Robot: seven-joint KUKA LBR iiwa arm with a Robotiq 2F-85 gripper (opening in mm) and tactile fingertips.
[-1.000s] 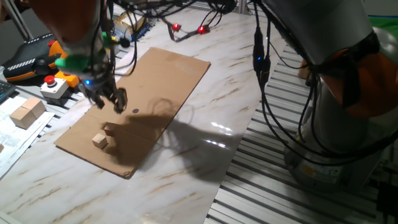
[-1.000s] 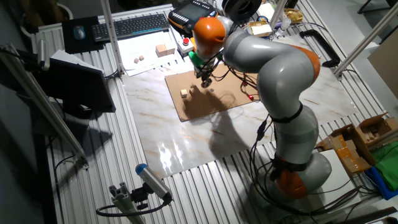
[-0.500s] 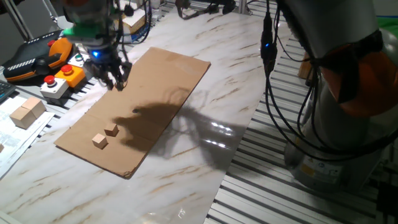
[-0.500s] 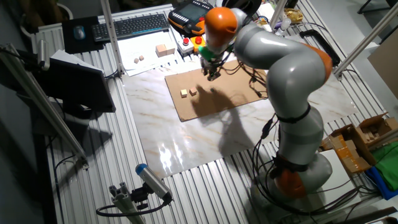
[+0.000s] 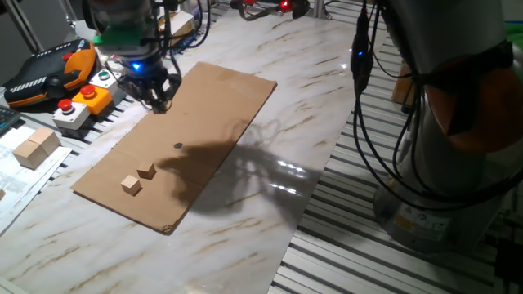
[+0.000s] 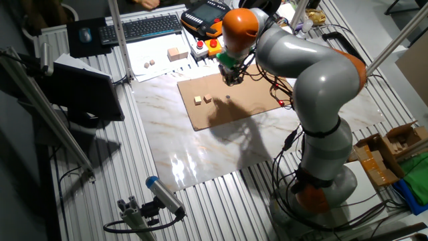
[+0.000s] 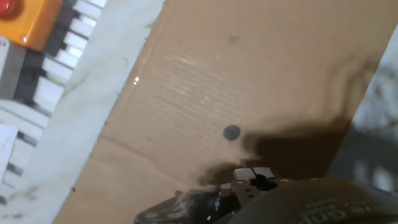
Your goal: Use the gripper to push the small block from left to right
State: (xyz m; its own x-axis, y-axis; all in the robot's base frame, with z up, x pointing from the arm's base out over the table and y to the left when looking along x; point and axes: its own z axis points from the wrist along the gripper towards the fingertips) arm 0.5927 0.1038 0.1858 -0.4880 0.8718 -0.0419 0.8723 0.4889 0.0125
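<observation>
Two small tan blocks (image 5: 146, 171) (image 5: 131, 185) lie side by side, a small gap apart, near the left end of a brown cardboard sheet (image 5: 221, 106). The other fixed view shows them too (image 6: 207, 99) (image 6: 198, 100). My gripper (image 5: 155, 96) hangs above the sheet's far left edge, well away from the blocks, a blue light glowing above its fingers. It also shows in the other fixed view (image 6: 232, 79). Its fingertips look pressed together with nothing between them. The hand view shows the fingertips (image 7: 252, 176) over bare cardboard (image 7: 261, 68) near a dark spot (image 7: 231, 132); no block appears there.
An orange button box (image 5: 91, 95) and a red stop button (image 5: 65, 106) sit just left of the cardboard. A larger wooden block (image 5: 36, 148) lies on papers at far left. Cables (image 5: 368, 122) hang beside the arm's base (image 5: 458, 163) on the right.
The gripper has lifted off the spot beside the blocks and moved back toward the sheet's far left edge. The second block, shadowed before, now shows plainly beside the first.
</observation>
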